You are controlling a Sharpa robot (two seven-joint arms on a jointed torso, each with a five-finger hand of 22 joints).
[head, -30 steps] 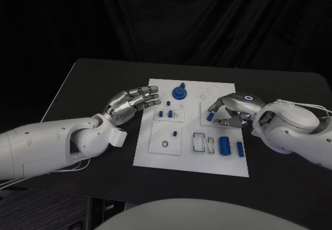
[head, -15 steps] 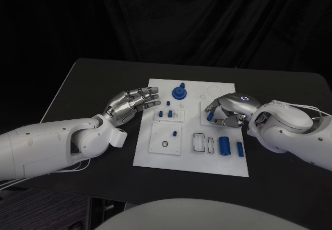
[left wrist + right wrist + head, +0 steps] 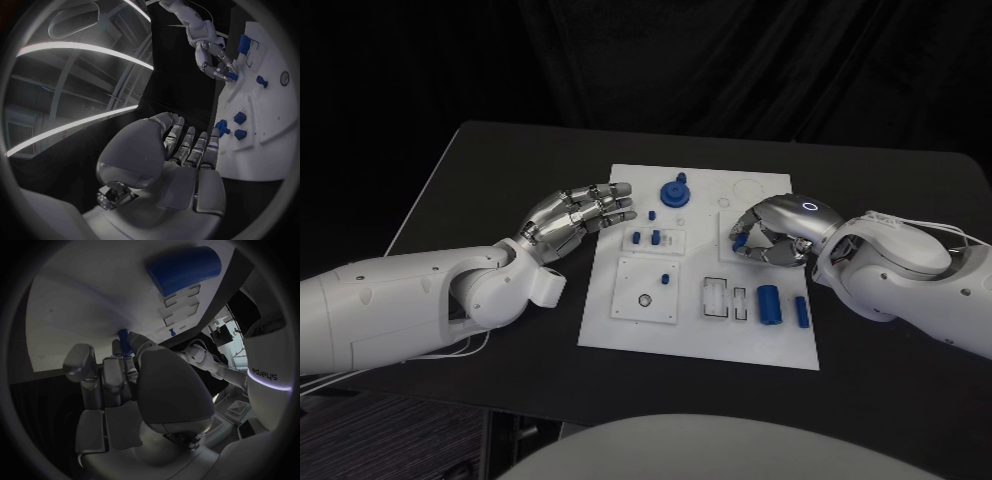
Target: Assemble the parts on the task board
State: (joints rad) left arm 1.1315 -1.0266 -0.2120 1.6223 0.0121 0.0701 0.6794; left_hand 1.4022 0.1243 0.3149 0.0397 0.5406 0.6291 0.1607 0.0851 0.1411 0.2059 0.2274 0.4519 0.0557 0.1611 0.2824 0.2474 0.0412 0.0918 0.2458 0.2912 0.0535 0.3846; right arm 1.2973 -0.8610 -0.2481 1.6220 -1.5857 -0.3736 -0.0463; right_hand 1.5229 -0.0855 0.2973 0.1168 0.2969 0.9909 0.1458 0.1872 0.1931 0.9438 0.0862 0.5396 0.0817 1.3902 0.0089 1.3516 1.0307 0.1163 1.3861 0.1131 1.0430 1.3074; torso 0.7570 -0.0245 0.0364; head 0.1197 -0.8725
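The white task board (image 3: 697, 335) lies mid-table. My right hand (image 3: 776, 232) curls over its right middle and pinches a small blue peg (image 3: 737, 243) at its fingertips; the right wrist view shows the peg (image 3: 124, 339) between the fingertips, against the board. My left hand (image 3: 581, 215) hovers just off the board's left edge, fingers stretched out and apart, holding nothing; the left wrist view shows this hand (image 3: 184, 150) beside the board (image 3: 262, 145). On the board are a blue round knob (image 3: 675, 192), four small blue pieces (image 3: 646, 238), a blue cylinder (image 3: 767, 304) and a blue bar (image 3: 800, 311).
A tiny blue peg (image 3: 665, 279) stands in the lower-left block of the board. White rectangular slots (image 3: 726, 298) sit beside the cylinder. The black table (image 3: 488, 190) extends on both sides of the board, with its edges close to my arms.
My right hand has shifted slightly left and curled tighter over the blue peg. The left hand has not moved.
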